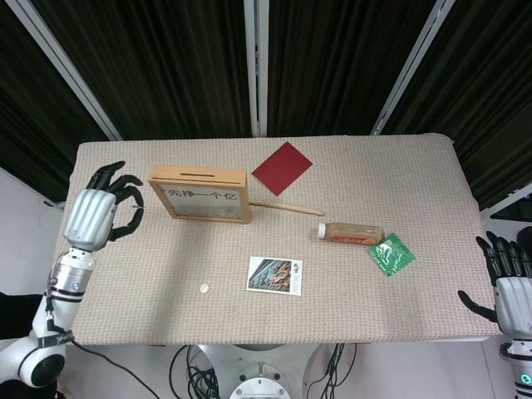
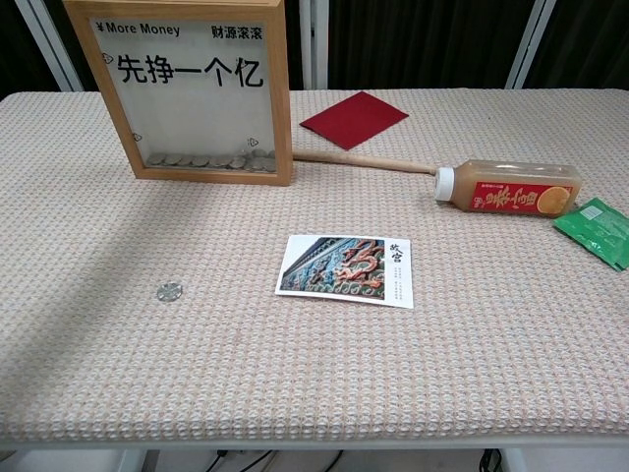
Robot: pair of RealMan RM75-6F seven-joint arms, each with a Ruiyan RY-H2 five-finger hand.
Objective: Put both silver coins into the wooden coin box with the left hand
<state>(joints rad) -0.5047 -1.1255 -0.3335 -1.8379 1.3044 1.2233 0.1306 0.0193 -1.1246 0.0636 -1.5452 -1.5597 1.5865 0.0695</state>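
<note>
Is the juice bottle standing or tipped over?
Tipped over: the juice bottle lies on its side on the table, white cap pointing toward the coin box.

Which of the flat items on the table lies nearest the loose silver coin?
The postcard, the printed picture card just right of the silver coin. The red card and the green packet both lie much farther off.
</note>
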